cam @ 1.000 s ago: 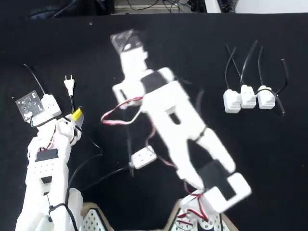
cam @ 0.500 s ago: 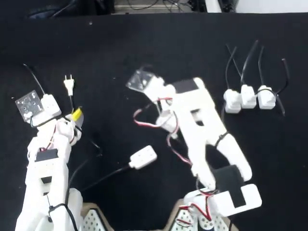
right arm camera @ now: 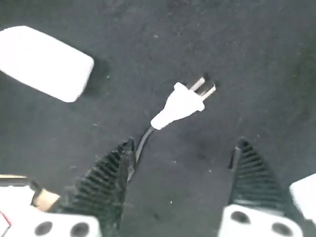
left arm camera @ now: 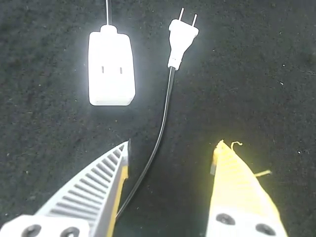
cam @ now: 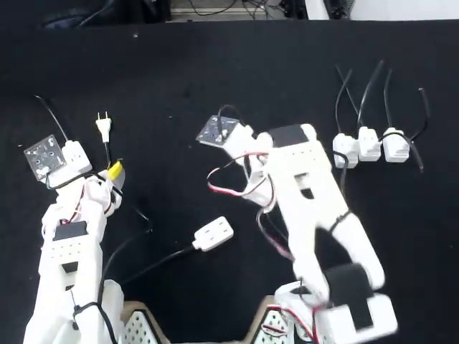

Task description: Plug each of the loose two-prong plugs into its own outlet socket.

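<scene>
Lying just ahead of the spread right gripper [right arm camera: 185, 143], a white plug [right arm camera: 183, 102], left gripper [left arm camera: 172, 144] likewise spread apart

Matte black fabric surface [cam: 179, 57] extends beneath and around both pairs of jaws. Beyond its far edge, well ahead of the jaws: dark loose cables [cam: 237, 7] and a flat white panel [cam: 401, 8].

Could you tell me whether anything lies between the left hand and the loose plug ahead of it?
Nothing visible does. The left hand is open, and only bare black cloth separates it from the two-prong plug, whose cord runs back between the fingers.
</scene>
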You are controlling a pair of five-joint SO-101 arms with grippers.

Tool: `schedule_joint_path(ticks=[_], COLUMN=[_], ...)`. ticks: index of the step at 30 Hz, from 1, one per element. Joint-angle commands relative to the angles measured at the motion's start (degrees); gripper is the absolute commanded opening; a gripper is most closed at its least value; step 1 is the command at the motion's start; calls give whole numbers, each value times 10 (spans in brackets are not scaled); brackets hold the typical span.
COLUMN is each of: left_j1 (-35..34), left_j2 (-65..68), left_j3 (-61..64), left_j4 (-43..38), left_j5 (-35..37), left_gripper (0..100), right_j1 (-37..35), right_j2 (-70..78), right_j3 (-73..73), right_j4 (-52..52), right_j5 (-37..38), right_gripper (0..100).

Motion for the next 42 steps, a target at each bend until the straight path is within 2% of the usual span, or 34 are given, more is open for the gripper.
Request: schedule_joint_path(ticks=[1,5,9,16,27,29,32,33,35,38,42], left_j1=[-7,-47,-101,-180,-182,-182,-181,-181,-181,-182,-184], left_j2=[-11,-12,-12,-12,-12,-12,-12,-12,-12,-12,-12], left_j3=[-5,-9,-17,-29,-28,-29,-29,-29,-29,-29,-28], left_j4=[-9,-8,-7,-8,-8,-8,-8,-8,-8,-8,-8], left_j5=[7,10,55,74,74,74,74,74,74,74,74], left_gripper=[267,266,266,266,266,266,266,266,266,266,266], right_j1=[-93,-209,-267,-273,-236,-236,-235,-234,-229,-216,-210], right_j2=[-112,-184,-211,-123,13,19,18,18,21,22,23], right_j3=[72,211,291,285,195,187,174,165,143,107,95], right_j4=[4,-84,-193,-221,-253,-254,-255,-255,-255,-255,-255], right_j5=[31,-14,-43,25,98,97,93,77,17,-81,-124], right_gripper=[289,290,290,290,282,225,49,2,44,9,11])
